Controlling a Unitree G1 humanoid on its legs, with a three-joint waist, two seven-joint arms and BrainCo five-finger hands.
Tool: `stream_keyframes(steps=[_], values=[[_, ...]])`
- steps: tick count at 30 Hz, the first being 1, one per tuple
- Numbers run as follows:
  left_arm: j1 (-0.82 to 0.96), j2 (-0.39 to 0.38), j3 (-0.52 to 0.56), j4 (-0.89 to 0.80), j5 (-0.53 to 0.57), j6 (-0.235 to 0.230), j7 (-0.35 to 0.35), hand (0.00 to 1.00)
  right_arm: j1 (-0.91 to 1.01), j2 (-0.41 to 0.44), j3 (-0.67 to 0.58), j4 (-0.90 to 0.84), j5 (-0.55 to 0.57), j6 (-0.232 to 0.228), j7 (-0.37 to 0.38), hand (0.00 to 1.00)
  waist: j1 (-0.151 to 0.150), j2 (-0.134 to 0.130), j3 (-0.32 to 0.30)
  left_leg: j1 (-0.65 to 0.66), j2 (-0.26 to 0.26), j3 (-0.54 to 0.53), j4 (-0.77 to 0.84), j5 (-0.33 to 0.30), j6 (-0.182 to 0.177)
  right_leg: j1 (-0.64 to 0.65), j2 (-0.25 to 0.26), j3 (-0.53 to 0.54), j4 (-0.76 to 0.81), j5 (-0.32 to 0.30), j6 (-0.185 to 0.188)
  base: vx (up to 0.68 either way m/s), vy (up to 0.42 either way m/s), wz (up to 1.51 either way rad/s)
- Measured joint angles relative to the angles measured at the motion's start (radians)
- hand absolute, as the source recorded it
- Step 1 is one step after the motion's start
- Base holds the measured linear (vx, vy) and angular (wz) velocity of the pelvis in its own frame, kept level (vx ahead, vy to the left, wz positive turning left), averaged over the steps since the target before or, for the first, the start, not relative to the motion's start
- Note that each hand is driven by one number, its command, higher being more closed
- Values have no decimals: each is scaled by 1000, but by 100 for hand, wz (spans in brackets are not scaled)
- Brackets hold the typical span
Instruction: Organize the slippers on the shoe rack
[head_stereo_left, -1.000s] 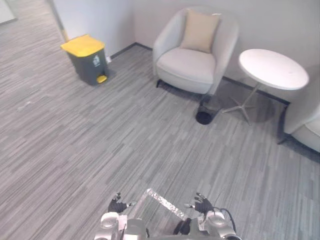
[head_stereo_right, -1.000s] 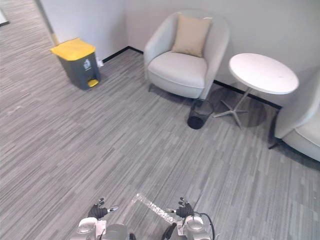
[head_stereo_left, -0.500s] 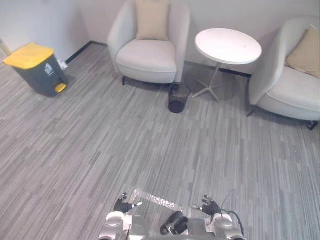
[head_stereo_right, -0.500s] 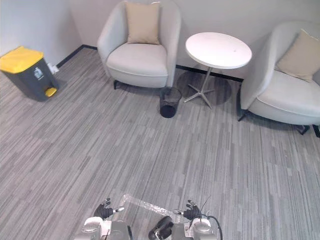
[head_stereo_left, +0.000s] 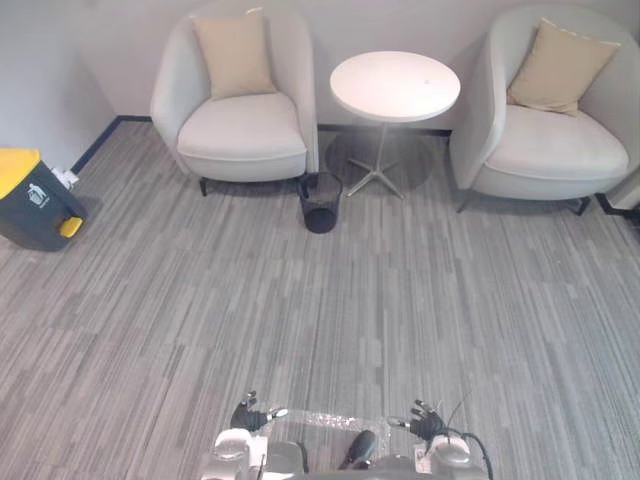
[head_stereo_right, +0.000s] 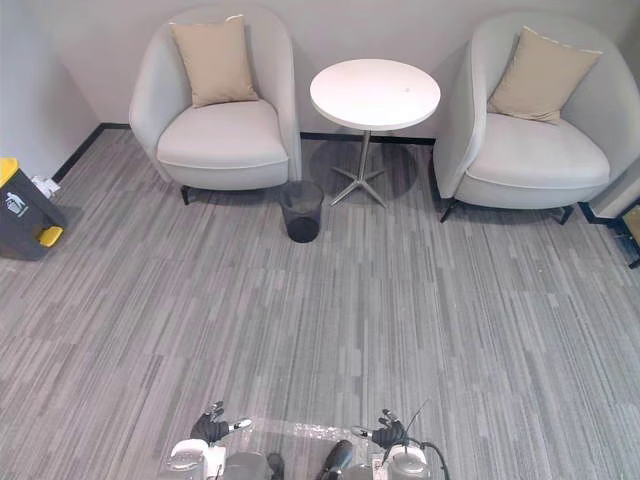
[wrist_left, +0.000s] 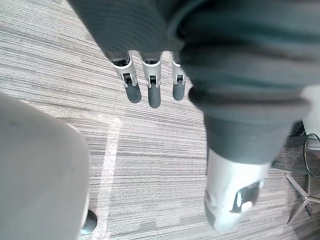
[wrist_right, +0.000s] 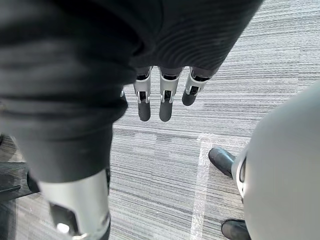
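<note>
Hands hang low and empty at the near edge of the room: the left hand and the right hand sit well apart above the carpet, touching nothing. Seen up close, the left hand's fingers are straight and a little spread, with the thumb standing off from them. The right hand's fingers are likewise straight and apart, with nothing in either grasp. Between the two hands a shiny clear strip of tape lies flat on the grey striped carpet floor. Farther out, a small black mesh wastebasket stands upright on the carpet, just beside the front corner of the left pale grey tub armchair. An upright beige square cushion leans against that chair's back. A round white pedestal table on a metal star foot stands between that chair and the right pale grey tub armchair, which has its own beige cushion propped against the backrest. All three are set along the far wall. Off to the far left, near the side wall, sits a dark grey pedal bin with a yellow lid, well apart from the chairs. At the right edge, past the right chair, a dark-framed thing with a tan part is cut off, and I cannot tell what it is.
</note>
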Motion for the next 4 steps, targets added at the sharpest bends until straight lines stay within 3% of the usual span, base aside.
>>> stream_keyframes(steps=[4], values=[[2,-1,0,2,2,0,1,0,-2,5,-46,20,-5,1,-9,0,0,-3,-5,23,-16,-6,-24,4,6,20,-6,8,-24,14,12,56,74,-6]])
